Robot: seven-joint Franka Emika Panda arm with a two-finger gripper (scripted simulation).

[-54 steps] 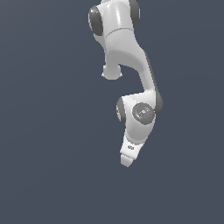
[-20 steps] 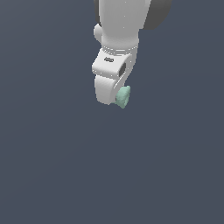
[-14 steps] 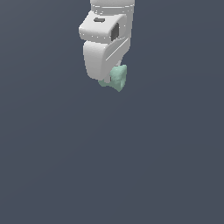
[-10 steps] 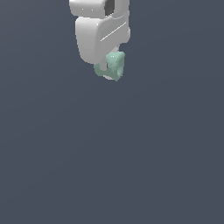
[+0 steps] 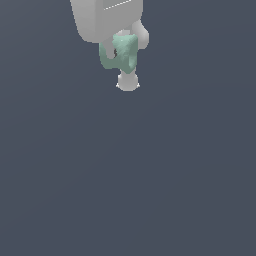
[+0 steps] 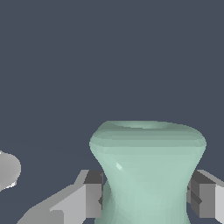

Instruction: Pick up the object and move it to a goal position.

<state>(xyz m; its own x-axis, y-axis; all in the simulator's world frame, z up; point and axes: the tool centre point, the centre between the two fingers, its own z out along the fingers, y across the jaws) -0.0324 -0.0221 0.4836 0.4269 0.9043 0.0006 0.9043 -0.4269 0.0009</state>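
The object [image 5: 126, 49] is a small pale mint-green spool-shaped piece, pinched at the middle. It sits between the fingers of my white gripper [image 5: 119, 54] at the top of the exterior view, held in the air. In the wrist view the object [image 6: 146, 157] fills the lower middle, with a grey finger pad [image 6: 92, 199] on one side and the other finger pad [image 6: 201, 199] on the opposite side, both pressed against its waist. My gripper [image 6: 146, 201] is shut on it. Most of the arm is out of frame.
A small white rounded part [image 5: 127, 82] shows just below the held object in the exterior view. A pale grey rounded shape [image 6: 6, 170] shows at the edge of the wrist view. Everything else is a plain dark blue-grey background.
My gripper has kept hold of the object and risen toward the top of the exterior view, looming larger. The small white part has come into view under it.
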